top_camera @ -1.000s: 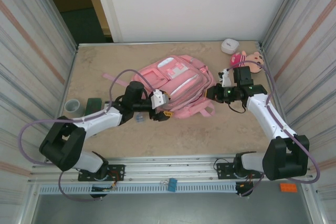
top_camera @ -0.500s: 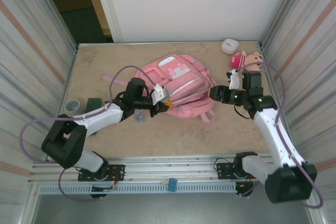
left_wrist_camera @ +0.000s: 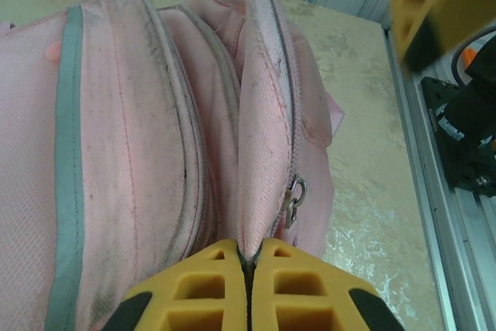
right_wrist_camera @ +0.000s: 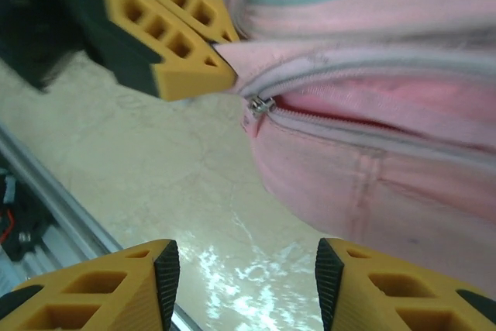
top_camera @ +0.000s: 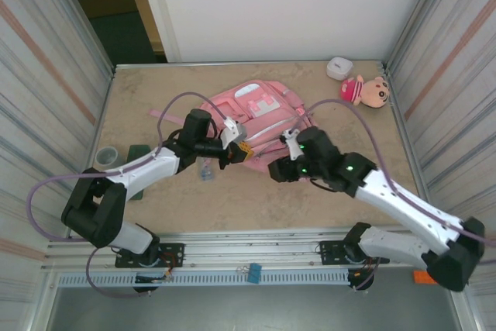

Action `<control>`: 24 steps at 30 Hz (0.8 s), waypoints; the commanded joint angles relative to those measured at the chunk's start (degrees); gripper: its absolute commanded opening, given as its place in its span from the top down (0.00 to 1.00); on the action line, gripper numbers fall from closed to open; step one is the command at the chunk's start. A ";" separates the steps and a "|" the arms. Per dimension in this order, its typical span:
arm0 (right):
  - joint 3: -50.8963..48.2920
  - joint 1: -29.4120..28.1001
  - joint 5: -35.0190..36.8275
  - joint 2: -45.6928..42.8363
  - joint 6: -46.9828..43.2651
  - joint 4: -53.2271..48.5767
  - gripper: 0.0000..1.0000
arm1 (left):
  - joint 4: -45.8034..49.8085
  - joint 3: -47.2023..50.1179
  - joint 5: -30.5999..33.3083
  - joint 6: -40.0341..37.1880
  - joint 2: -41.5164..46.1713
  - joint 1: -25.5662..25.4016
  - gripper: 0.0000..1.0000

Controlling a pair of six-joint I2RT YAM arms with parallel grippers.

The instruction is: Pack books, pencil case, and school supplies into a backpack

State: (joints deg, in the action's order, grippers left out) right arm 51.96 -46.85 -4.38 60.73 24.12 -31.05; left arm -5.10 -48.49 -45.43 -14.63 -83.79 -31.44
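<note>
On the desk (top_camera: 147, 87), toward its far middle, lies the pink backpack (top_camera: 260, 114), pockets facing up and straps spilling off its edges. At its near edge the left end effector (top_camera: 242, 150) is clamped on a fold of the pink fabric: in the left wrist view the two yellow fingers (left_wrist_camera: 194, 284) meet with only that thin seam pinched between them. The metal zip pull (left_wrist_camera: 292, 199) hangs just beyond the fingertips, right beside the pinched fold. Seen from the right wrist, a narrow darker gap runs along the zip on one side of the pull (how far it runs I cannot tell).

Just beside the left one, also at the backpack's near edge, hovers the right end effector (top_camera: 277, 170). Its fingers stand apart with bare desk showing between them, and they hold nothing. They sit near the zip pull without touching it or the fabric.

Well apart from the backpack, at the far right corner, lies a small plush doll (top_camera: 366, 89) with a pink body, and a small white object (top_camera: 339, 67) rests just behind it by the back wall. Near the left edge of the desk sit a grey roll (top_camera: 106, 156) and a dark green block (top_camera: 139, 153), side by side, behind the left arm.
</note>
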 commanded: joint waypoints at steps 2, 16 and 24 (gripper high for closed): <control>1.06 -4.92 13.21 4.04 17.14 5.67 0.50 | -0.79 -4.61 -2.73 8.21 -0.31 -0.19 1.00; 5.91 -10.44 33.99 17.14 23.09 8.51 0.50 | -0.43 -7.22 -9.60 17.26 -2.00 -0.48 1.00; 8.69 -10.54 44.41 18.46 27.36 -2.18 0.76 | 1.06 -7.35 -8.65 16.20 -1.84 -0.47 1.00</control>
State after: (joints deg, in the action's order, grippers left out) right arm 59.00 -58.26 30.39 79.37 48.01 -27.81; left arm -3.29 -53.56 -48.64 0.91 -86.74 -31.62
